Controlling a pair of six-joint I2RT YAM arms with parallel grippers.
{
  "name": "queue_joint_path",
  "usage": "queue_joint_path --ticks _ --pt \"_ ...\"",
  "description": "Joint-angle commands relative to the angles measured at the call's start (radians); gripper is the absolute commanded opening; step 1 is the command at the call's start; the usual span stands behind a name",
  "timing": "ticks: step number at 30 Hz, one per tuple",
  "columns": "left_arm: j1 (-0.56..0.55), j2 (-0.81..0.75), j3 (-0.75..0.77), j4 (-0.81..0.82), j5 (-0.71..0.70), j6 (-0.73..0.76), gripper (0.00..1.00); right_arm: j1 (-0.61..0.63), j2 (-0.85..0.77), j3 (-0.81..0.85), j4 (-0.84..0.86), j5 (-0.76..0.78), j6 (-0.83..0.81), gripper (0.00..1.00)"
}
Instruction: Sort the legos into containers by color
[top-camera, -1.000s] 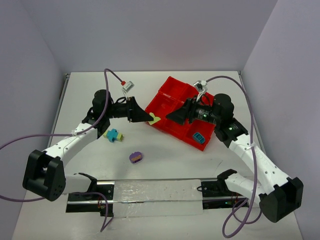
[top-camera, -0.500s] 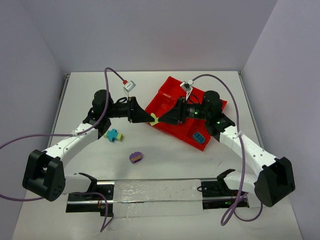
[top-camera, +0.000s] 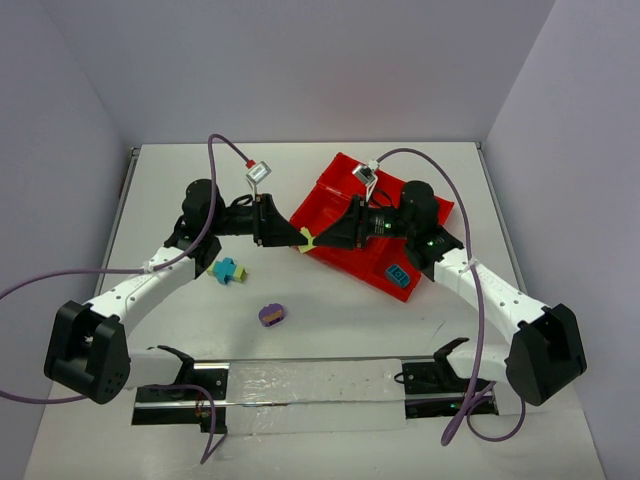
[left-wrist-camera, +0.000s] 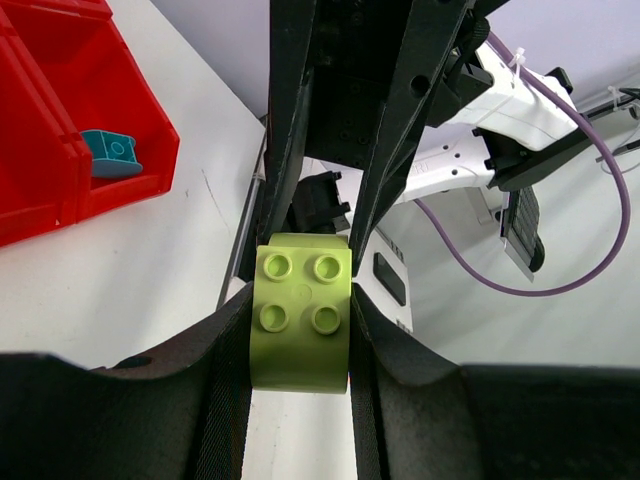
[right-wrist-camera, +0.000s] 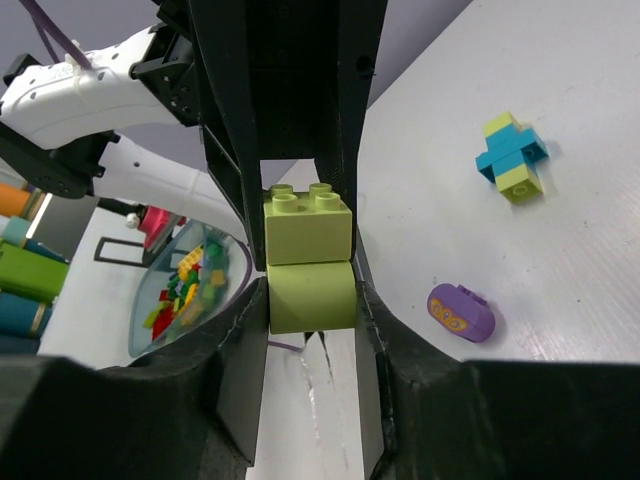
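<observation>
A pale yellow-green lego stack (top-camera: 311, 240) hangs above the table, just left of the red tray (top-camera: 345, 200), gripped from both sides. My left gripper (top-camera: 300, 238) is shut on its studded brick (left-wrist-camera: 300, 320). From the opposite side my right gripper (top-camera: 322, 240) is shut on the rounded brick (right-wrist-camera: 310, 295), which is joined to the studded one (right-wrist-camera: 308, 228). A teal lego (top-camera: 398, 274) lies in the tray's near compartment (left-wrist-camera: 108, 153). A teal-and-yellow stack (top-camera: 227, 270) and a purple lego (top-camera: 271, 314) lie on the table, both also in the right wrist view (right-wrist-camera: 510, 158) (right-wrist-camera: 461, 312).
A clear strip on a metal rail (top-camera: 300, 385) runs along the near edge between the arm bases. Grey walls close in the table on three sides. A clear bowl of mixed bricks (right-wrist-camera: 190, 290) shows off the table in the right wrist view.
</observation>
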Motion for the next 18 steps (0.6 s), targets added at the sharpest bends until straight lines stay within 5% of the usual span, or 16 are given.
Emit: queue_joint_path --ticks 1,4,5,6,8,9,14,18 --pt "-0.008 -0.02 0.043 0.037 -0.008 0.023 0.0 0.019 0.002 -0.004 0.102 -0.039 0.021 0.06" --pt "-0.008 -0.026 0.056 -0.021 -0.015 0.054 0.0 0.019 -0.008 -0.013 0.083 -0.02 0.011 0.0" --pt "-0.007 -0.026 0.063 -0.052 -0.025 0.069 0.09 0.019 -0.011 -0.014 0.063 0.0 0.0 0.0" --pt "-0.007 -0.029 0.072 -0.084 -0.038 0.084 0.25 0.019 -0.017 -0.015 0.063 0.001 0.0 0.0" --pt "-0.007 -0.034 0.073 -0.09 -0.038 0.101 0.84 0.02 -0.031 -0.017 0.032 0.026 -0.016 0.0" --pt "-0.007 -0.036 0.072 -0.083 -0.035 0.102 0.95 0.019 -0.036 -0.019 0.019 0.033 -0.023 0.0" --pt "-0.002 -0.037 0.071 -0.095 -0.035 0.105 0.99 0.017 -0.053 -0.015 -0.022 0.062 -0.046 0.0" --pt "0.005 -0.04 0.058 -0.082 -0.034 0.094 0.85 0.017 -0.064 -0.019 -0.032 0.067 -0.053 0.0"
